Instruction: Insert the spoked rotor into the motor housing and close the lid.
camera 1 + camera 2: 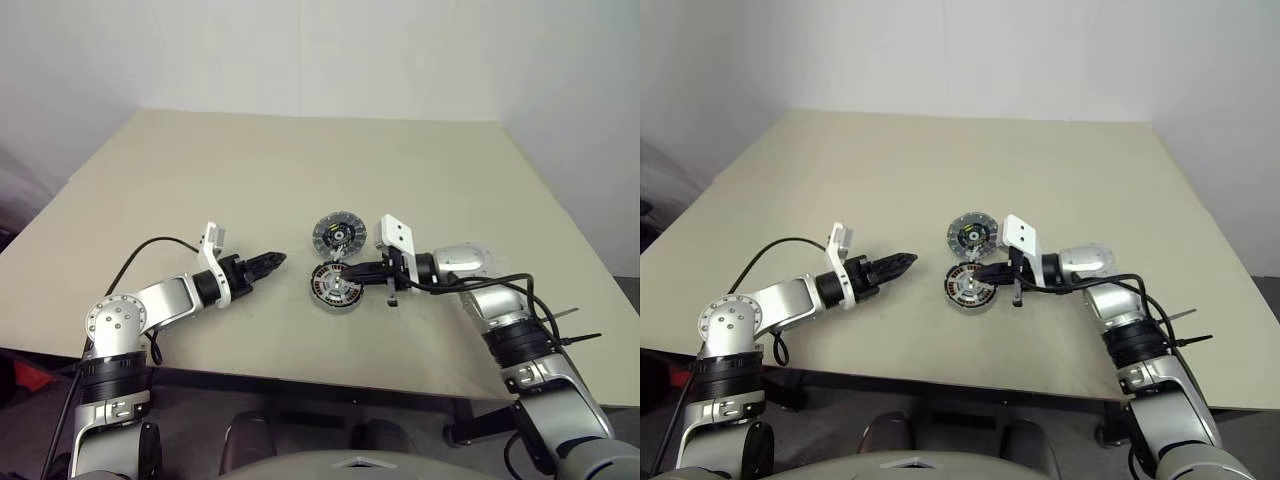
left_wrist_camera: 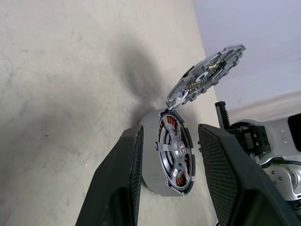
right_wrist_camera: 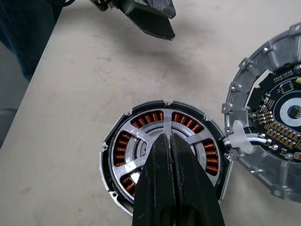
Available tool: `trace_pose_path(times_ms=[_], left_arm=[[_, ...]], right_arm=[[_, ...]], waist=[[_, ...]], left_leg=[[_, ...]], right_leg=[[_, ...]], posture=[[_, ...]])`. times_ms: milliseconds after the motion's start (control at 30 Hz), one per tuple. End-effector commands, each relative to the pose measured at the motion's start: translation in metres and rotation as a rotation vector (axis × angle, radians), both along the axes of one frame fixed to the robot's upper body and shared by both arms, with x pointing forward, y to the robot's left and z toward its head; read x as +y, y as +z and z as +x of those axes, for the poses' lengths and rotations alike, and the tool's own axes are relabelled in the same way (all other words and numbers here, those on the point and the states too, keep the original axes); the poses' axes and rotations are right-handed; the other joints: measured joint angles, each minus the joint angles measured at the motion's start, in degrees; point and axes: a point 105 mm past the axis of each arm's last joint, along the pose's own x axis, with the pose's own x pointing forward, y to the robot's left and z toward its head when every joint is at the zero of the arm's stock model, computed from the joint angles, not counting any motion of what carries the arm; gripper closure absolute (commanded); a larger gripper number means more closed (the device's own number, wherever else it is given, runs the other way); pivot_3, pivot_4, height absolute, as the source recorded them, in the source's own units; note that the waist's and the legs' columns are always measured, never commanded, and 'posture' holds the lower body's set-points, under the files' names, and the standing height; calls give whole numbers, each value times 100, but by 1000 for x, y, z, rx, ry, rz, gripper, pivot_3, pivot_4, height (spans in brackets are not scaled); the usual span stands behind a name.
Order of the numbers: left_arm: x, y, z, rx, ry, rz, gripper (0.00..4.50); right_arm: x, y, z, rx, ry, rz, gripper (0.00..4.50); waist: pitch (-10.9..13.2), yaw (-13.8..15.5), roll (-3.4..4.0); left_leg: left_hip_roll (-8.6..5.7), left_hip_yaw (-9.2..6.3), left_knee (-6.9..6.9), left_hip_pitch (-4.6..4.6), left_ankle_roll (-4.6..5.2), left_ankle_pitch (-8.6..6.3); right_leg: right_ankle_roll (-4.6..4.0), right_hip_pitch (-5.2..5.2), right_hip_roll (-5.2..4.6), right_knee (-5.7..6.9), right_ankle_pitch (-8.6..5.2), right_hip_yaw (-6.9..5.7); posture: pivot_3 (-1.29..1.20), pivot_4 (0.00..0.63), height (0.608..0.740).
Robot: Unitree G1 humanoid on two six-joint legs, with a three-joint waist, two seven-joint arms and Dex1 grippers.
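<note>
Head views: my right gripper (image 1: 368, 269), black fingers clenched together on nothing, reaches in from the right with its tips over the round grey motor housing with copper-brown windings (image 1: 335, 285). The flat grey lid with dark centre and green-yellow marks (image 1: 338, 236) lies just behind the housing, nearly touching it. My right arm is nearer the lid; my left gripper (image 1: 272, 262) hangs left of the housing, apart from it, holding nothing.

Left wrist view: black fingers (image 2: 121, 179) parted, housing ahead between them, lid beyond it.

Right wrist view: the silver spoked rotor (image 3: 165, 141) already sits inside the housing, windings showing between spokes, pressed-shut tips over its hub. Lid beside the housing, white wires linking them. I judge closing the lid comes next.
</note>
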Motion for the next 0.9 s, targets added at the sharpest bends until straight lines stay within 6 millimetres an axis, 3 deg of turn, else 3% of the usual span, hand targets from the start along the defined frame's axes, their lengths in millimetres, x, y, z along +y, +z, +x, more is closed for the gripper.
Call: trace_pose_path(times_ms=[33,200,533,800,900], left_arm=[[2,11,3,-60,22,1,2520],[9,13,6,-76,53,6,2520],[8,12,10,-79,60,5,2520],[7,13,14,-100,62,18,2520],[8,16,16,-122,62,49,2486]], right_arm=[[4,-15,3,23,-10,-17,4500],[-1,-28,7,23,-36,-47,4500],[-9,15,17,-119,6,-42,4500],[-18,35,19,-233,137,-226,4500],[-18,43,15,-271,232,-295,3894]], waist=[[0,-2,0],[-3,-14,-4],[-3,2,-3],[-2,-4,-3],[-1,-5,-3]], left_leg=[[0,0,0,0,0,0],[1,0,-1,14,1,-1],[0,-3,0,23,1,0],[0,-2,0,-5,-2,2],[0,-2,0,-3,0,1]], right_leg=[[0,-1,0,1,0,0],[0,16,0,5,0,1],[1,30,-1,5,0,1],[1,-12,2,-1,0,-1],[1,-11,1,1,-1,-1]], posture=[[0,0,740],[0,0,740],[0,0,740],[0,0,740],[0,0,740]])
